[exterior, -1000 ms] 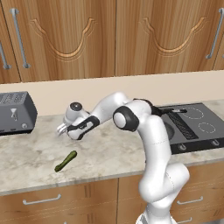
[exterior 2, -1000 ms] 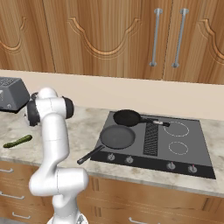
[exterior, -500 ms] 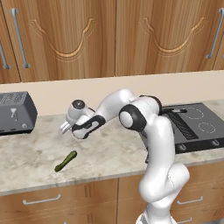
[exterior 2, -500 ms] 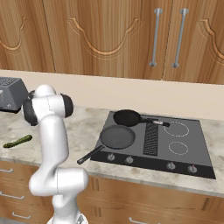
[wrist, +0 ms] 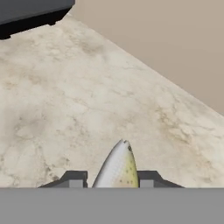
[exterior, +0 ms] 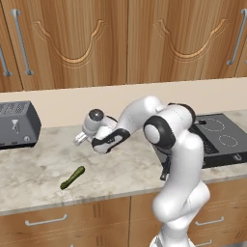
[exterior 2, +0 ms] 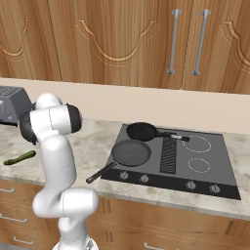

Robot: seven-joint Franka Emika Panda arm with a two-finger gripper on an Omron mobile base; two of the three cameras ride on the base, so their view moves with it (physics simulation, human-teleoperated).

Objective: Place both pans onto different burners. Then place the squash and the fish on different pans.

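A silvery, speckled fish (wrist: 117,168) pokes up at six o'clock, its tip aimed toward twelve, set between the two dark fingertips (wrist: 74,178) of the gripper (wrist: 112,179), which sit close against its sides. Beneath lies a beige marbled counter (wrist: 87,100). A dark toaster (wrist: 30,11) sits at eleven o'clock; a plain tan wall (wrist: 175,43) fills two o'clock.
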